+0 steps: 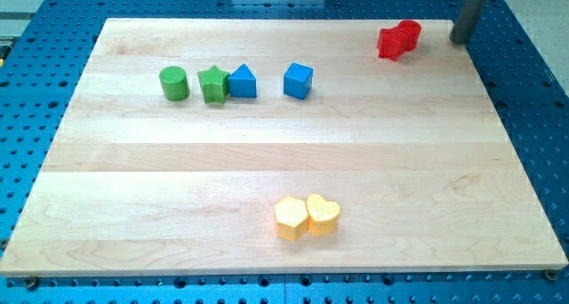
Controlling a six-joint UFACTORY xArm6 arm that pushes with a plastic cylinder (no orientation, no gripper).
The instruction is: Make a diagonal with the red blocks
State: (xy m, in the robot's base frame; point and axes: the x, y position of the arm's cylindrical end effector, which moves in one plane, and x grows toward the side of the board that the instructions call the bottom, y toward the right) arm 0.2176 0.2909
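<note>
Two red blocks touch each other near the view's top right: a red star-like block (389,43) and a red cylinder (409,34) just right of and above it. My tip (460,39) is the lower end of a dark rod at the board's top right edge. It stands right of the red cylinder, apart from it by a small gap.
A green cylinder (174,83), a green star (213,84), a blue triangle (242,82) and a blue cube (299,80) form a row at upper left. A yellow hexagon (291,219) and a yellow heart (323,214) touch near the bottom centre. The wooden board (284,153) lies on a blue perforated table.
</note>
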